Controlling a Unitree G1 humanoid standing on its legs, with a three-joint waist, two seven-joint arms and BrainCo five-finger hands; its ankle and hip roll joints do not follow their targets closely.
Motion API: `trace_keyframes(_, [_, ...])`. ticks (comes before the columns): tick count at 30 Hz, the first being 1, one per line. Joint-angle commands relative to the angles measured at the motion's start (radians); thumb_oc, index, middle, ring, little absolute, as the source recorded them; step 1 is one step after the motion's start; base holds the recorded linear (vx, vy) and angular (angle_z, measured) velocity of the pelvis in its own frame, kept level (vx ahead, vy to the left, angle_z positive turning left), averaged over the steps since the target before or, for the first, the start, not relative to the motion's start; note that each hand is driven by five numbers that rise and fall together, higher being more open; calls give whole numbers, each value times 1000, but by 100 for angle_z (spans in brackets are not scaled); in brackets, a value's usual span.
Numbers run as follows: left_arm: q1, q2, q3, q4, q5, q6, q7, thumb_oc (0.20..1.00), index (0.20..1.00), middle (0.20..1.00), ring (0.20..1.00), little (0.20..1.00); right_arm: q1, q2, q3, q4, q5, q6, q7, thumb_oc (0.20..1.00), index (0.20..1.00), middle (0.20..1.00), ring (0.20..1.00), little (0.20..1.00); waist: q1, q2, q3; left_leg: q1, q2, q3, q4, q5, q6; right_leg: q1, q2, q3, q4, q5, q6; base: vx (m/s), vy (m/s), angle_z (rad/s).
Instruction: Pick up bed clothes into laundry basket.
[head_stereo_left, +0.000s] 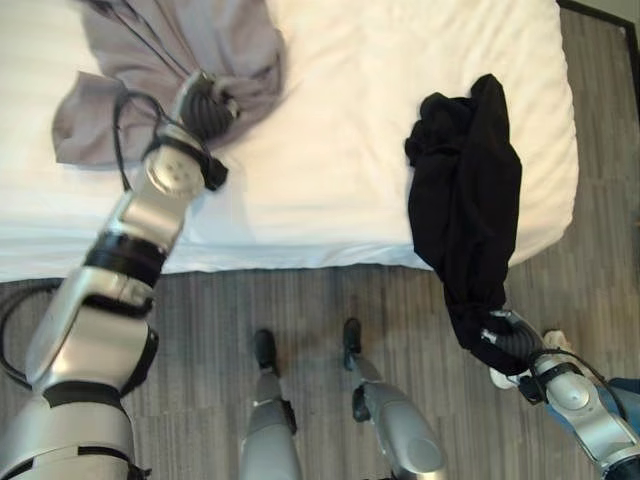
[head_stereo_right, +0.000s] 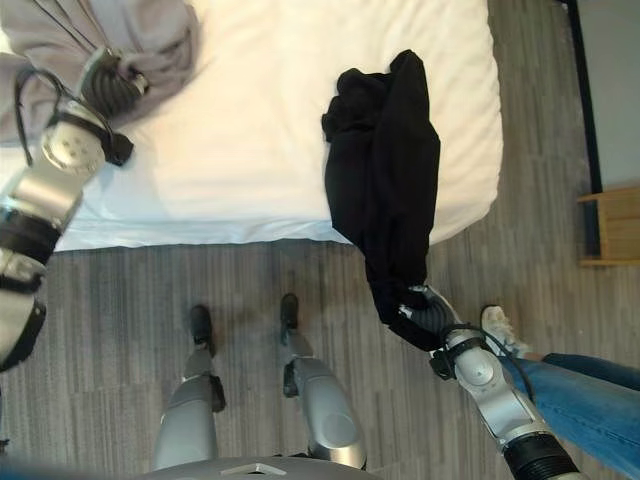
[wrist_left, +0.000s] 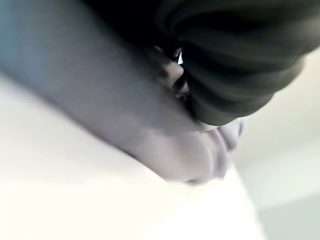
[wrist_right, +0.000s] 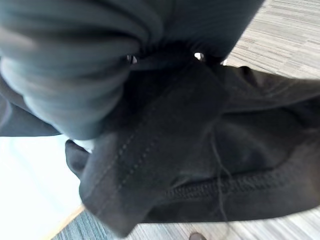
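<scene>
Off the bed's edge, black garment pinched in right hand, left hand gripping grey garment.

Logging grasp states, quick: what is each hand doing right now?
Left hand: fingers buried in the grey garment, cannot be told.
Right hand: closed on the black garment.

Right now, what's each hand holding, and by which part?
Right hand grips the black garment by its lower end, off the bed's edge. Left hand is bunched into the grey garment at its near edge; its fingers are hidden.
</scene>
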Motion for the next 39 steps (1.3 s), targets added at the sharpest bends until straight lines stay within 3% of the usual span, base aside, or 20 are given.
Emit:
trace_keyframes(1, [327, -159, 53, -70, -210, -80, -10, 200, 200, 200, 200, 200, 55, 12, -124, -16, 65, -11, -33, 200, 200, 200, 200, 200, 39, 6, 11, 33, -22, -116, 6, -29, -10, 78, -55, 6, 12, -51, 43, 58, 10, -6])
trace_keyframes(3, [409, -186, 96, -119, -243, -85, -11, 200, 200, 200, 200, 200, 54, 39, -154, -23, 143, -24, -37, 200, 200, 200, 200, 200, 49, 20, 1, 46, -28, -117, 6, -29, -8, 94, -60, 4, 12, -58, 39, 36, 14, 13])
trace_keyframes(7, [668, -267, 260, -249, -332, -120, 6, 200, 200, 200, 200, 200, 18, 169, -223, -53, 501, -105, 1, 200, 200, 200, 200, 200, 104, 94, -49, 128, -49, -136, 6, -43, -4, 185, -89, -14, 53, -110, 26, 62, -6, 18])
trace_keyframes(8, [730, -286, 308, -290, -342, -120, 2, 200, 200, 200, 200, 200, 0, 193, -232, -88, 574, -115, 6, 200, 200, 200, 200, 200, 119, 120, -90, 169, -58, -150, 6, -50, -1, 233, -102, -23, 58, -126, 20, 74, -8, 18])
trace_keyframes(9, [730, -286, 309, -291, -342, -120, 2, 200, 200, 200, 200, 200, -1, 193, -232, -89, 574, -115, 6, 200, 200, 200, 200, 200, 118, 120, -91, 166, -58, -151, 6, -47, -1, 231, -103, -24, 57, -123, 20, 102, -51, 46])
trace_keyframes(12, [789, -324, 406, -426, -335, -156, 27, 200, 200, 200, 200, 200, -94, 197, -231, -245, 680, -142, 28, 200, 200, 200, 200, 200, 167, 163, -177, 232, -76, -185, 6, -56, -5, 334, -127, -71, 45, -151, 16, 67, -67, 55])
trace_keyframes(15, [818, -364, 426, -494, -322, -163, 21, 200, 200, 200, 200, 200, -159, 218, -214, -291, 713, -149, 30, 200, 200, 200, 200, 200, 206, 182, -237, 267, -84, -192, 6, -59, -3, 382, -136, -104, 42, -163, 13, 51, -34, 28])
trace_keyframes(22, [861, -448, 435, -637, -357, -173, 13, 200, 200, 200, 200, 200, -238, 320, -124, -458, 793, -133, 47, 200, 200, 200, 200, 200, 245, 193, -318, 307, -95, -209, 6, -59, -4, 466, -146, -155, 23, -177, 4, 31, -39, 11])
trace_keyframes(25, [860, -444, 472, -692, -398, -187, 9, 200, 200, 200, 200, 200, -303, 283, -150, -513, 820, -140, 38, 200, 200, 200, 200, 200, 256, 188, -351, 321, -98, -213, 6, -69, -6, 489, -145, -168, 18, -188, 2, 26, -40, 18])
trace_keyframes(26, [839, -402, 508, -736, -389, -199, 24, 200, 200, 200, 200, 200, -384, 224, -169, -510, 860, -153, 22, 200, 200, 200, 200, 200, 265, 182, -370, 329, -97, -215, 6, -71, -7, 500, -140, -171, 17, -190, 1, 27, -40, 2])
trace_keyframes(28, [822, -387, 521, -746, -393, -207, 29, 200, 200, 200, 200, 200, -430, 190, -170, -498, 879, -160, 13, 200, 200, 200, 200, 200, 266, 182, -372, 330, -96, -218, 6, -64, -7, 502, -140, -174, 18, -187, 0, 0, -13, 4])
trace_keyframes(34, [716, -273, 520, -787, -384, -228, 49, 200, 200, 200, 200, 200, -762, 8, -46, -355, 958, -167, -15, 200, 200, 200, 200, 200, 284, 152, -411, 367, -91, -213, 6, -80, -9, 535, -131, -175, 16, -190, -2, 17, -13, 1])
trace_keyframes(39, [719, -266, 534, -818, -359, -216, 69, 200, 200, 200, 200, 200, -830, 40, -16, -362, 970, -165, -32, 200, 200, 200, 200, 200, 292, 145, -414, 382, -87, -200, 6, -88, -6, 541, -128, -169, 16, -189, -2, 1, -3, -2])
